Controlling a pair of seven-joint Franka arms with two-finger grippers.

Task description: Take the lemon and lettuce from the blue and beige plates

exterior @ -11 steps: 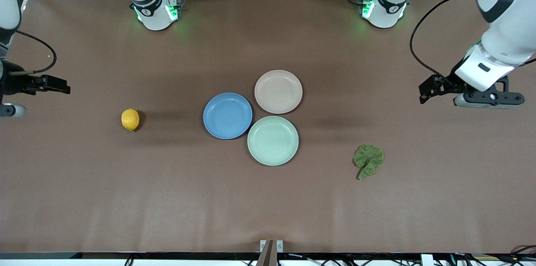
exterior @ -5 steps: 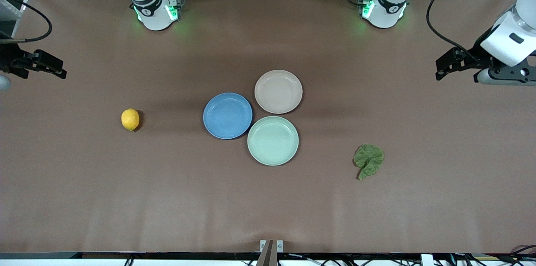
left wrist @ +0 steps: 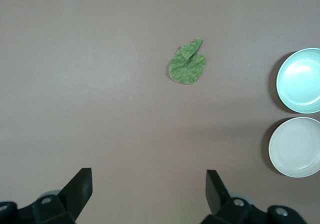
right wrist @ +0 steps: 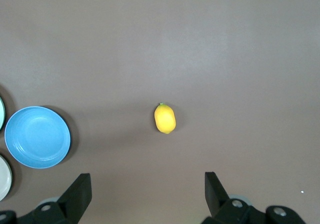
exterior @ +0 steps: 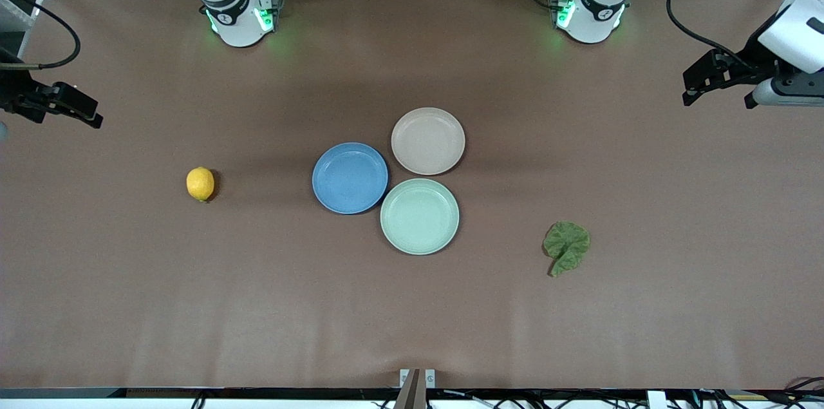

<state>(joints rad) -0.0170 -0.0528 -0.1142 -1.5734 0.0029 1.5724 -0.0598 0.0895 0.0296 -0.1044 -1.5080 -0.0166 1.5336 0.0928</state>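
The lemon [exterior: 200, 183] lies on the bare table toward the right arm's end, apart from the empty blue plate [exterior: 349, 178]. The lettuce [exterior: 566, 247] lies flat on the table toward the left arm's end, nearer the front camera than the empty beige plate [exterior: 428, 140]. My right gripper [exterior: 90, 114] hangs open and empty over that end of the table; its wrist view shows the lemon [right wrist: 165, 118] and the blue plate [right wrist: 37, 137] past its gripper [right wrist: 147, 191]. My left gripper [exterior: 692, 90] hangs open and empty; its wrist view shows the lettuce [left wrist: 187, 65] and the beige plate [left wrist: 296, 146] past its gripper [left wrist: 148, 189].
An empty mint-green plate [exterior: 420, 216] touches the blue and beige plates and is nearest the front camera; it also shows in the left wrist view [left wrist: 300, 80]. The two arm bases [exterior: 238, 16] stand along the table's edge farthest from the camera.
Both grippers have drawn away from the lemon and the lettuce toward the table's ends, the left one the most. The lemon, lettuce and plates have not moved.
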